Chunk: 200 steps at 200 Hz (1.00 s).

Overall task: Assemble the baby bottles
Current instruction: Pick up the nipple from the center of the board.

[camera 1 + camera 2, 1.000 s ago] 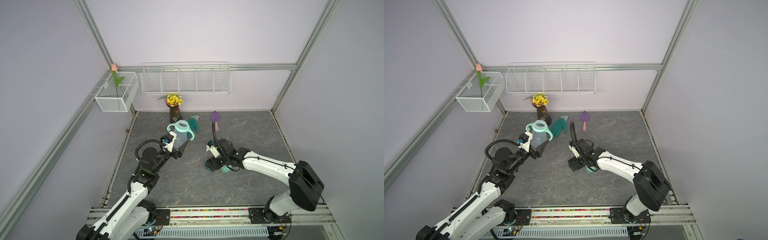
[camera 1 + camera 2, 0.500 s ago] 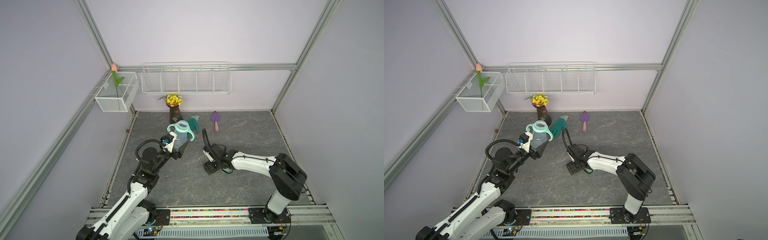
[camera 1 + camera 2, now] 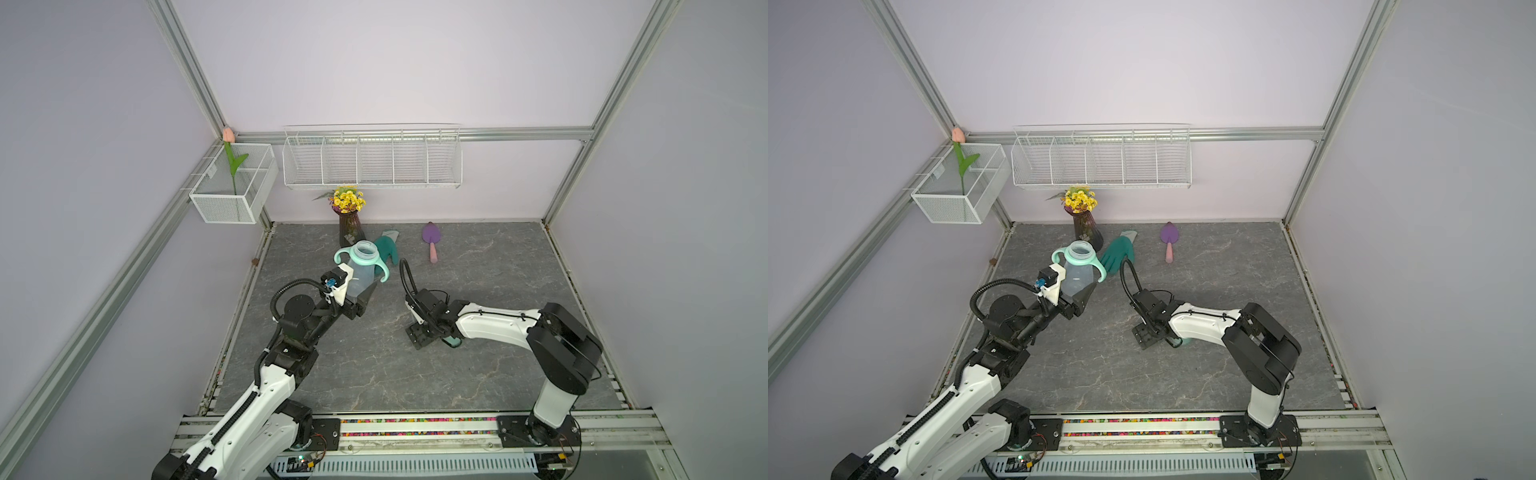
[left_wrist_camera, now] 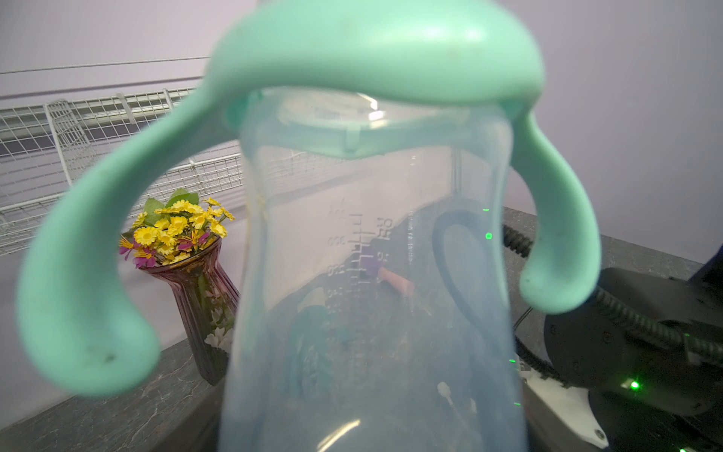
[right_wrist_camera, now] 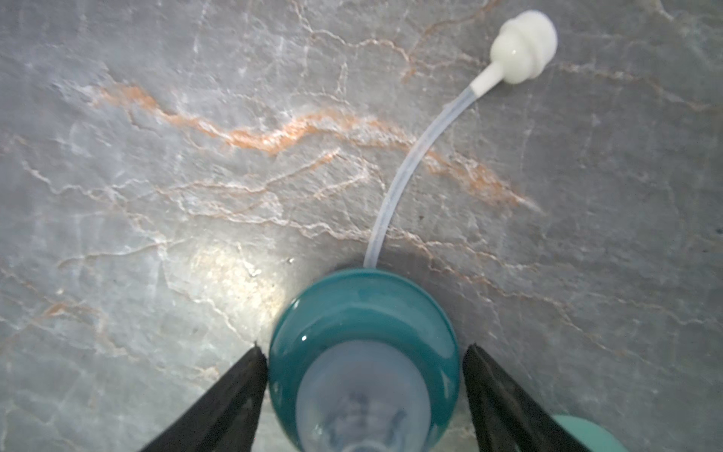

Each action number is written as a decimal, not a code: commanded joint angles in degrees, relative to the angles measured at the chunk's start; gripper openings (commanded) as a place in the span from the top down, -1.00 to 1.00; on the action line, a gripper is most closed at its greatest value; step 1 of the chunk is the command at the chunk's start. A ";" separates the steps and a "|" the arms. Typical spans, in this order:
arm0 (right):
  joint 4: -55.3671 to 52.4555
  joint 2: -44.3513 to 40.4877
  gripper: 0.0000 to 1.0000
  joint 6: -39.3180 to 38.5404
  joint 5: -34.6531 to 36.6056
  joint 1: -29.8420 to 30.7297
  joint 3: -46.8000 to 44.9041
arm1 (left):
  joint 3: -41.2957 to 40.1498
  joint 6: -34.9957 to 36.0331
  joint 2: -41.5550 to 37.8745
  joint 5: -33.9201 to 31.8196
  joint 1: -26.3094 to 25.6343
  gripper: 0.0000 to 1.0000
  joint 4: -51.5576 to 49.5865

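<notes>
- Bottle body (image 3: 360, 279), mint handled ring (image 3: 384, 270) on its neck: hangs tilted above the table (image 3: 498, 270), pinched at the base by left gripper (image 3: 358, 292).
- Right gripper (image 5: 364, 352): spread, straddles teal nipple collar (image 5: 352, 297) on the table, with white straw (image 5: 407, 168) trailing out.

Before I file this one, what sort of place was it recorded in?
Probably a purpose-built robot test cell: lilac walls framed by aluminium bars, two white-and-black robot arms on a front metal rail, and a staged dark ribbed vase of yellow flowers on a grey marble-patterned tabletop.
</notes>
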 commanded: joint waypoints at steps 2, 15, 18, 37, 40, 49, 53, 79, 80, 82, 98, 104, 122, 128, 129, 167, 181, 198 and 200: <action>-0.59 1.49 -0.61 0.33 1.37 0.70 1.06 | -0.31 0.10 -0.86 -0.33 -0.10 1.00 0.69; -0.92 1.76 -0.59 0.13 1.94 1.02 1.15 | -0.33 0.07 -0.87 -0.33 -0.08 1.00 0.72; -1.05 1.84 -0.59 0.11 2.06 1.15 1.15 | -0.33 0.03 -0.87 -0.33 -0.09 1.00 0.72; -1.61 2.32 -0.49 -0.10 3.34 1.65 1.40 | -0.35 0.08 -0.85 -0.47 -0.07 1.00 0.85; -1.78 2.37 -0.46 -0.18 3.50 1.72 1.44 | -0.41 0.05 -0.83 -0.52 -0.07 1.00 0.88; -2.19 2.59 -0.37 -0.33 4.14 1.91 1.69 | -0.41 0.06 -0.76 -0.56 -0.09 1.00 0.85; -2.35 2.66 -0.32 -0.37 4.37 1.95 1.84 | -0.41 0.00 -0.75 -0.61 -0.12 1.00 0.89; -3.47 1.92 -0.10 -0.63 4.98 2.30 2.57 | -0.50 -0.02 -0.85 -0.75 -0.12 1.00 0.81; -3.52 1.89 -0.09 -0.68 5.07 2.34 2.63 | -0.50 0.02 -0.87 -0.71 -0.14 1.00 0.81; -3.64 1.79 -0.08 -0.71 5.07 2.38 2.73 | -0.50 0.05 -0.83 -0.75 -0.11 1.00 0.81; -5.21 0.53 -0.01 -1.29 5.60 2.35 3.57 | -0.59 -0.01 -0.88 -0.80 -0.07 1.00 0.86; -6.07 0.00 0.00 -1.60 5.91 2.34 4.02 | -0.67 -0.11 -0.88 -0.85 -0.08 1.00 0.89; -9.25 -1.99 0.02 -3.24 6.81 2.19 6.12 | -0.76 -0.05 -0.86 -0.52 -0.07 1.00 1.15; -10.44 -2.70 0.02 -3.73 6.80 1.99 7.12 | -0.83 -0.12 -0.88 -0.15 -0.09 1.00 1.23; -10.70 -2.84 0.02 -3.73 6.73 1.93 7.44 | -0.84 -0.12 -0.83 -0.10 -0.08 1.00 1.24; -16.74 -8.32 0.03 -6.65 4.06 -1.75 13.67 | -1.94 -0.16 -1.27 1.62 -0.11 1.00 3.16; -17.93 -10.01 0.04 -7.81 2.36 -3.94 15.40 | -2.35 -0.16 -1.40 2.80 -0.05 1.00 4.01; -18.39 -11.33 0.05 -9.35 0.25 -6.19 17.66 | -3.06 0.41 -1.05 5.55 -0.07 1.00 5.32; -18.48 -11.47 0.05 -9.51 0.00 -6.41 18.05 | -3.21 0.52 -0.94 5.91 -0.05 1.00 5.63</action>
